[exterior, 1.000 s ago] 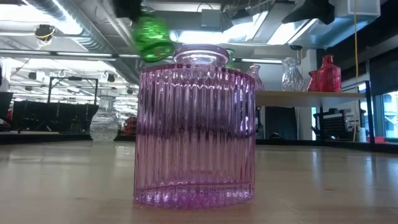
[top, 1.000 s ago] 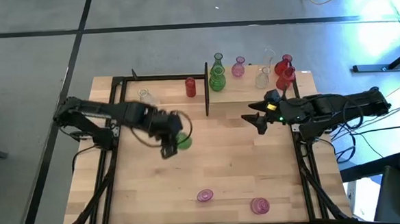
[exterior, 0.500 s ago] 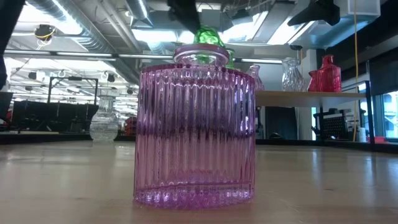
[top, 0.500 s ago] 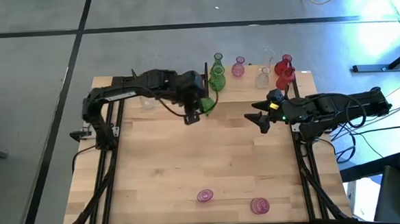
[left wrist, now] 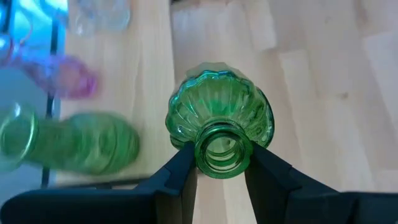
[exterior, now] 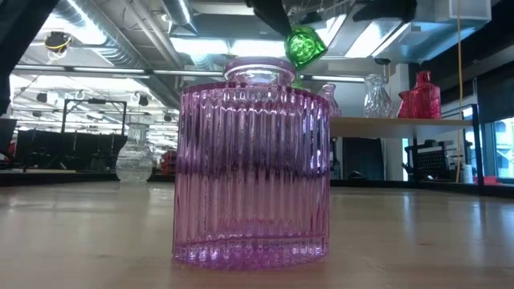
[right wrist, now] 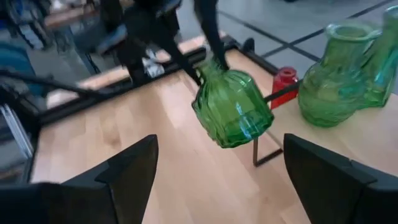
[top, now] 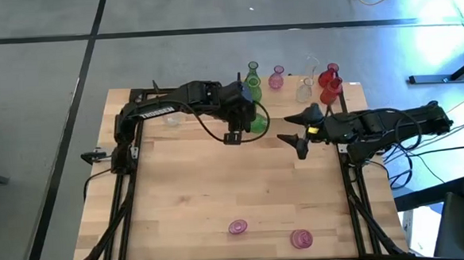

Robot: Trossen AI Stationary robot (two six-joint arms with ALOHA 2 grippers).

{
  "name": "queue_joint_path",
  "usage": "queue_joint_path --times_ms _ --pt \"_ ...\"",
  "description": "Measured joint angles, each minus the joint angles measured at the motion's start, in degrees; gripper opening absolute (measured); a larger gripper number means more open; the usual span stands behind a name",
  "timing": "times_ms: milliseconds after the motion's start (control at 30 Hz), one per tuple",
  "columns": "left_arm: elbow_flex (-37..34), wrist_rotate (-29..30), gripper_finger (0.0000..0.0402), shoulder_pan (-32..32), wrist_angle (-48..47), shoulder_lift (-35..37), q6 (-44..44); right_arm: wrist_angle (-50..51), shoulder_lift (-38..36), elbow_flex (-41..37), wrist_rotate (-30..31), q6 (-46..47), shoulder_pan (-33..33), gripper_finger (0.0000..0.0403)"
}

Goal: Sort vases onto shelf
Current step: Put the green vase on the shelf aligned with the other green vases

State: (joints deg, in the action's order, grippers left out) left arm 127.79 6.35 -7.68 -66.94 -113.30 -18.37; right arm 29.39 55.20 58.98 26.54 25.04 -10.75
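The shelf [top: 290,103] at the far edge of the desk [top: 219,194] already carries a crowded row of vases, among them a green pair [right wrist: 339,74], so setting another down could knock a neighbour over. The carried green vase [top: 257,119] hangs tilted in the air just beside that row, and glass pinched only at the neck may slip. The left gripper [left wrist: 221,163] is clamped on that neck, partly closed. The right gripper [right wrist: 217,168] waits nearby, fingers spread wide, holding nothing.
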Motion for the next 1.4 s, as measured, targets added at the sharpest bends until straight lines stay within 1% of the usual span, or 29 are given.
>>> queue_joint_path --times_ms 100,200,267,367,567,700,800,933,1000,1133,1233,1333,1400 --pt "0.0 -2.5 0.0103 -0.1 0.8 0.0 -1.0 0.0 2.3 0.0 -1.8 -1.6 1.2 0.0324" --pt "0.0 -4.7 0.0103 0.3 0.8 0.0 -2.2 -0.7 4.9 0.0 -6.6 -3.2 2.6 0.0324" --pt "0.0 -6.7 0.0103 0.7 0.8 0.0 -3.4 -3.2 6.7 0.0 -8.6 -5.1 3.0 0.0324" --pt "0.0 -7.6 0.0103 1.3 1.0 0.0 -3.9 -5.6 8.7 0.0 -9.1 -7.3 3.0 0.0324" --pt "0.0 -7.2 0.0103 1.0 -0.6 0.0 -2.9 -5.5 9.9 0.0 -8.7 -8.4 3.0 0.0324" --pt "0.0 -9.5 0.0103 1.7 0.2 0.0 -2.9 -5.6 10.6 0.0 -8.2 -10.5 3.3 0.0324" --pt "0.0 -9.3 0.0103 2.4 0.7 0.0 -2.9 -5.0 11.8 0.0 -10.5 -10.5 4.9 0.0324" --pt "0.0 -10.4 0.0102 2.9 1.1 0.0 -2.8 -7.2 13.7 0.0 -14.9 -11.3 7.0 0.0324" --pt "0.0 -10.5 0.0088 3.3 1.8 0.1 -2.8 -8.4 14.5 0.0 -17.4 -11.7 7.5 0.0324" --pt "0.1 -10.9 0.0066 3.4 2.7 0.1 -2.7 -9.7 15.4 -0.1 -17.7 -11.8 7.5 0.0324" --pt "0.1 -12.1 0.0042 3.4 3.8 0.1 -2.7 -10.6 15.3 0.0 -17.0 -11.8 7.5 0.0324" --pt "0.1 -12.0 0.0011 3.3 4.5 0.1 -1.9 -11.6 15.3 0.0 -15.3 -11.9 7.5 0.0324" --pt "0.0 -11.8 0.0001 2.9 5.1 0.1 -1.3 -12.5 15.3 0.0 -15.0 -11.8 7.5 0.0324"
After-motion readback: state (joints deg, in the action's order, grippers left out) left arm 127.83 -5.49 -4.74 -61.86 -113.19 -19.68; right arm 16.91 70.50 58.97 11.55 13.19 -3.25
